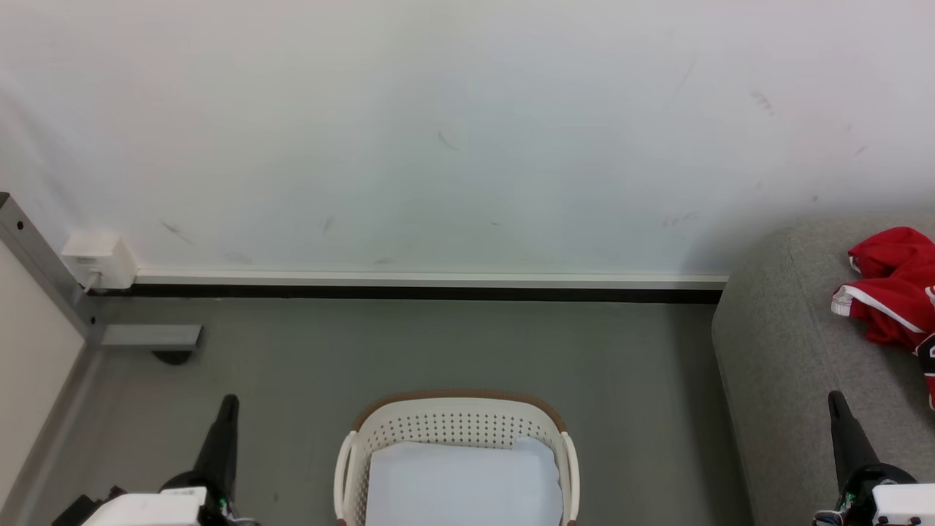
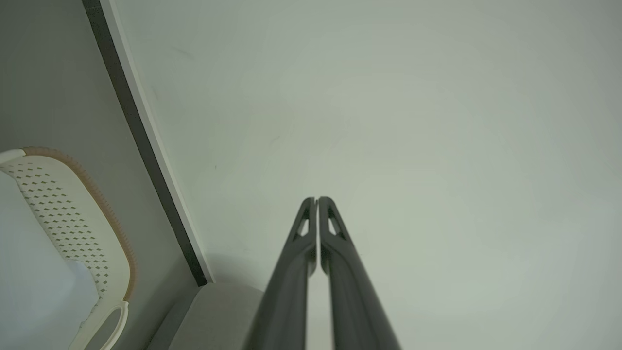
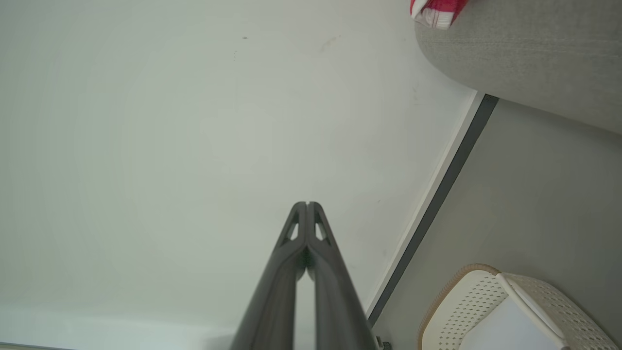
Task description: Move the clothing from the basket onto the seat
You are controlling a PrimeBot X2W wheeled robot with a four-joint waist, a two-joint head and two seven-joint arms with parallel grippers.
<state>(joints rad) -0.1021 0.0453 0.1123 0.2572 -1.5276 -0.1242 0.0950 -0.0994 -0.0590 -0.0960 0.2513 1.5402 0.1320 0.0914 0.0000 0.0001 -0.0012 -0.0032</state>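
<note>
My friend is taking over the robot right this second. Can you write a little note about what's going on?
Left claw: shut, empty, to the left of the basket.
Right claw: shut, empty, by the seat's front edge.
Clothing: red bundle lying on the seat, at the head view's right edge.
Basket: on the floor between the claws, with a pale flat sheet in it; no red in the part that shows.
Done: the clothing is on the seat.
Left: probably nothing. The basket's near end is cut off, so check it.
</note>
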